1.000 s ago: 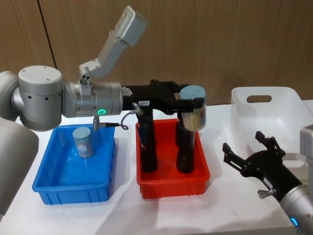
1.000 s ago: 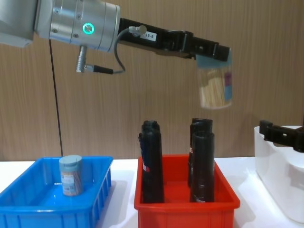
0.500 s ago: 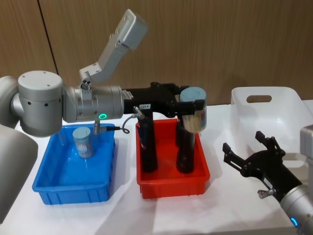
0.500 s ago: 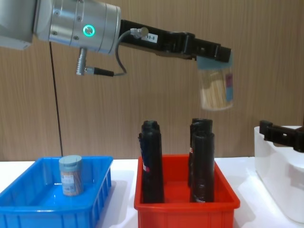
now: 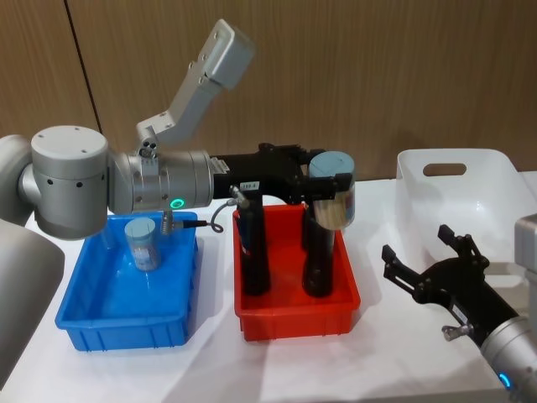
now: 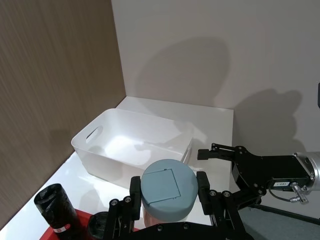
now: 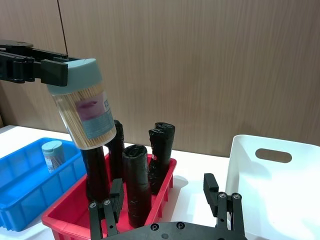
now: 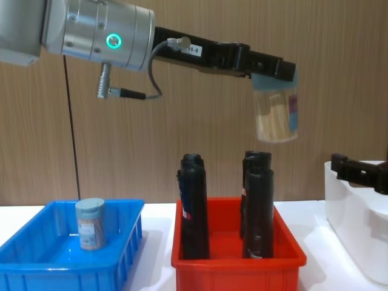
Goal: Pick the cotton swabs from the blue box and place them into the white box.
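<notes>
My left gripper [image 5: 329, 186] clamps a clear, grey-lidded tub of cotton swabs [image 5: 336, 204] above the red plastic bin [image 5: 295, 324]; my right gripper [image 5: 418, 245] hangs wide open near the white plastic box [image 5: 417, 157].

- Held tub [image 8: 276, 118] of cotton swabs: clear, pale blue-grey lid, tan swabs seen inside. Gripped at lid by left pincer [image 8: 271, 66], tilted slightly, raised high between blue box [image 5: 126, 326] and white box [image 5: 417, 180].
- Second tub [image 5: 143, 244]: set upright toward rear of blue box.
- Blue box: shallow, ribbed, placed on bench [image 5: 386, 336] at left.
- White box: taller, oval handle cut-out, placed at far right.
</notes>
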You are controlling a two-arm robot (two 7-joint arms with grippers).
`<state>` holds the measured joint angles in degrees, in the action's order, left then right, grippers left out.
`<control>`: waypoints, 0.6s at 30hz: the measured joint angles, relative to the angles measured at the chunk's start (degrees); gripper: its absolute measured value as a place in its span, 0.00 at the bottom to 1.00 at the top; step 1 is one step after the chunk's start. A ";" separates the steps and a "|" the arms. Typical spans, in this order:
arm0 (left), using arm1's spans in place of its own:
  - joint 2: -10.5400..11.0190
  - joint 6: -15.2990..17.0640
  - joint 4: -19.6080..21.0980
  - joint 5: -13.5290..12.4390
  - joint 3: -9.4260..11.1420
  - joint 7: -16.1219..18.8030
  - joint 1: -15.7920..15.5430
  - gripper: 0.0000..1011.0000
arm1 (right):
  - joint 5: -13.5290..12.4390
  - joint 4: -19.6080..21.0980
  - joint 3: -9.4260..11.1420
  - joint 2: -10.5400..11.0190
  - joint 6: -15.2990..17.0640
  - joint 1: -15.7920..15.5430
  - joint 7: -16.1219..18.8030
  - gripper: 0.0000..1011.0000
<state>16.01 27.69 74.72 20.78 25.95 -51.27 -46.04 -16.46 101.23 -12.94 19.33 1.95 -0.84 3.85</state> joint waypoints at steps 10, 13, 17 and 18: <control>0.11 0.02 0.30 0.14 0.07 0.32 0.19 0.66 | -0.44 0.48 0.19 0.56 0.75 -0.02 2.42 0.99; 0.13 0.02 0.35 0.16 0.10 0.37 0.22 0.66 | -0.70 0.83 0.28 0.90 1.36 -0.05 3.82 0.99; 0.15 0.02 0.42 0.19 0.13 0.43 0.24 0.66 | -0.98 1.37 0.35 1.39 2.20 -0.11 5.85 0.99; 0.15 0.02 0.42 0.20 0.13 0.44 0.25 0.66 | -1.06 1.50 0.36 1.49 2.34 -0.11 6.15 0.99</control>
<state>16.16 27.72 75.14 20.98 26.08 -50.83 -45.79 -17.52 102.73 -12.58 20.82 4.29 -0.95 10.00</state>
